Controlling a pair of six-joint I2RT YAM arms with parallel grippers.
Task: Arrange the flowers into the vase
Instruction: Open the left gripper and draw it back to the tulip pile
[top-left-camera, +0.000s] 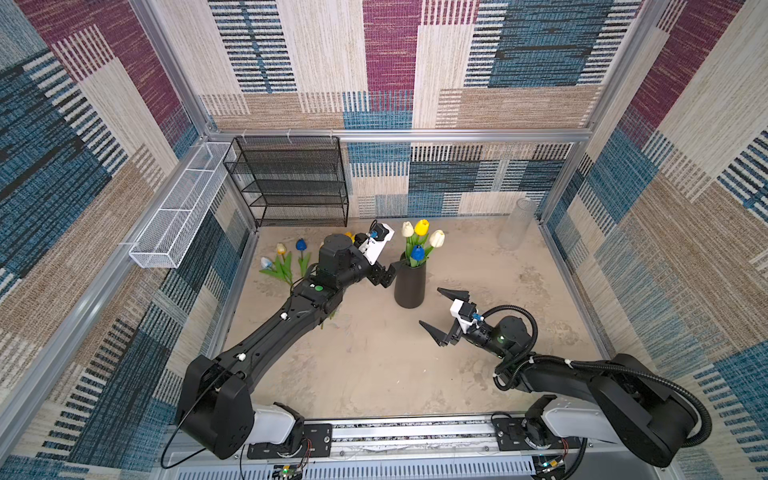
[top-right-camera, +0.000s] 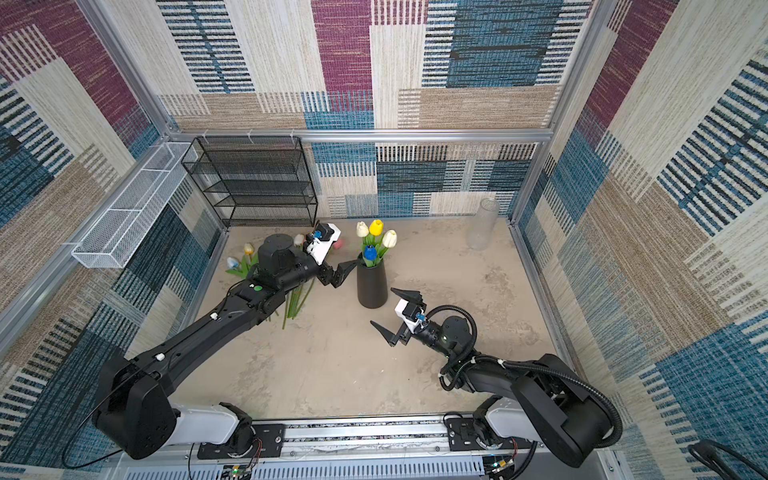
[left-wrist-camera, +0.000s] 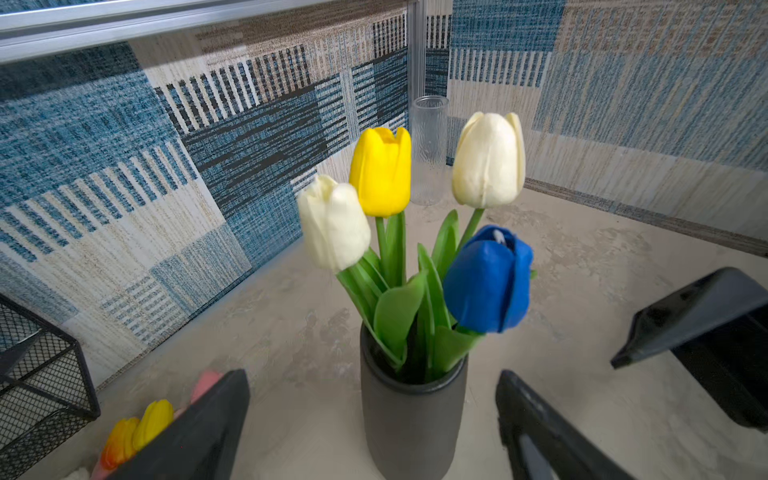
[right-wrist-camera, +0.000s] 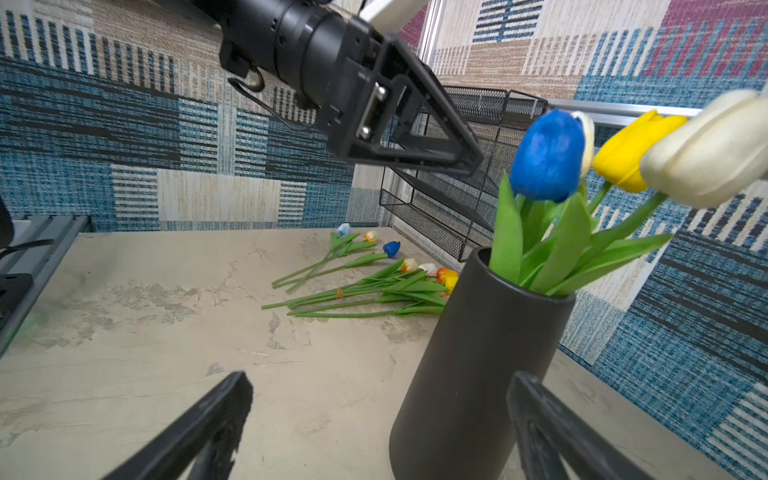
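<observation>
Rail (top-left-camera: 415, 432): runs along the near edge and carries both arm bases.
Right pincer (top-left-camera: 430, 306): jaws spread wide with nothing between them, well above the worktop (top-left-camera: 374, 374), just near and right of the dark vase (top-left-camera: 410, 289).
Left pincer (top-left-camera: 388, 274): jaws spread and gripping nothing, just left of the vase rim; whether a fingertip touches the rim cannot be told.
Dark vase: upright, mid-worktop.
Flowers in the vase (top-left-camera: 420, 241): two white, one yellow, one blue, with the blue head lowest.
Loose flowers (right-wrist-camera: 365, 291): flat on the worktop left of the vase, partly under the left arm, heads toward the far side.
Glass vase (top-left-camera: 517, 224): clear, upright, far right corner.
Black mesh rack (top-left-camera: 291, 183): against the far wall, left.
White wire basket (top-left-camera: 178, 212): on the left wall.
</observation>
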